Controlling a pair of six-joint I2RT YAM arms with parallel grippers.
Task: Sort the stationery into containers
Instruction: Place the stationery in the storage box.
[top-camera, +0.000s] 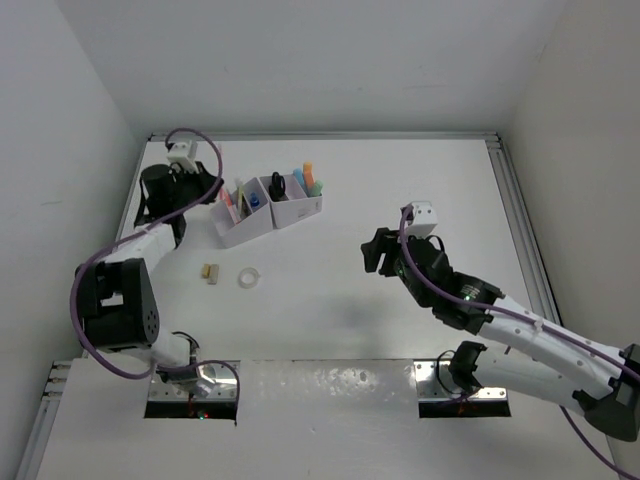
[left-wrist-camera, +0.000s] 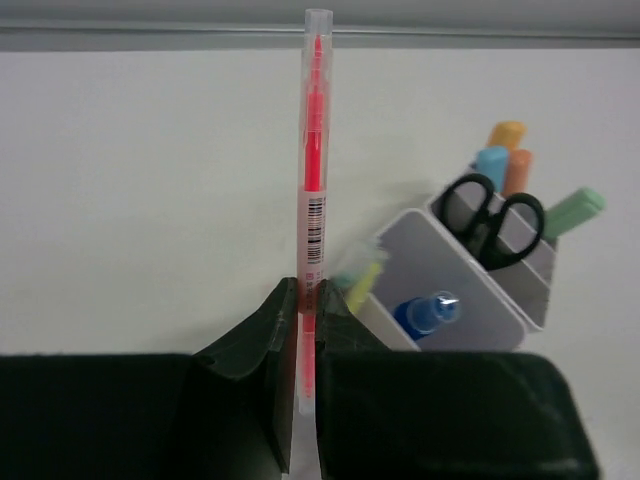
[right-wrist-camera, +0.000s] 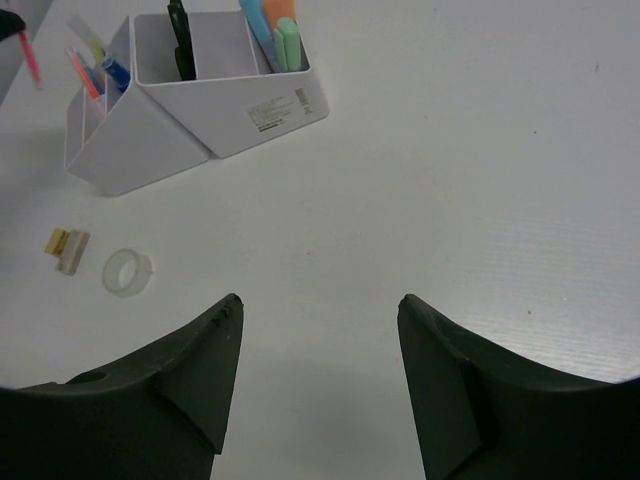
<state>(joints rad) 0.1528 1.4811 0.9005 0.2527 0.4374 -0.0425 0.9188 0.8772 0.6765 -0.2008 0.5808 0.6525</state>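
My left gripper (left-wrist-camera: 307, 290) is shut on a clear pen with a pink-red core (left-wrist-camera: 313, 150), which stands roughly upright across the fingers. It is just left of the pale organiser (top-camera: 268, 215), above the table. The organiser (left-wrist-camera: 470, 300) holds black-handled scissors (left-wrist-camera: 492, 215), a blue-capped bottle (left-wrist-camera: 425, 312), a yellow-green pen (left-wrist-camera: 362, 283), and orange, blue and green capsule-like pieces (left-wrist-camera: 510, 150). A clear tape ring (top-camera: 249, 277) and a small beige piece (top-camera: 210, 272) lie on the table in front of it. My right gripper (right-wrist-camera: 320, 305) is open and empty, right of the organiser (right-wrist-camera: 200, 110).
White walls close in the table on the left, back and right. A metal rail (top-camera: 520, 210) runs along the right edge. The tape ring (right-wrist-camera: 127, 272) and the beige piece (right-wrist-camera: 68, 248) lie left of my right gripper.
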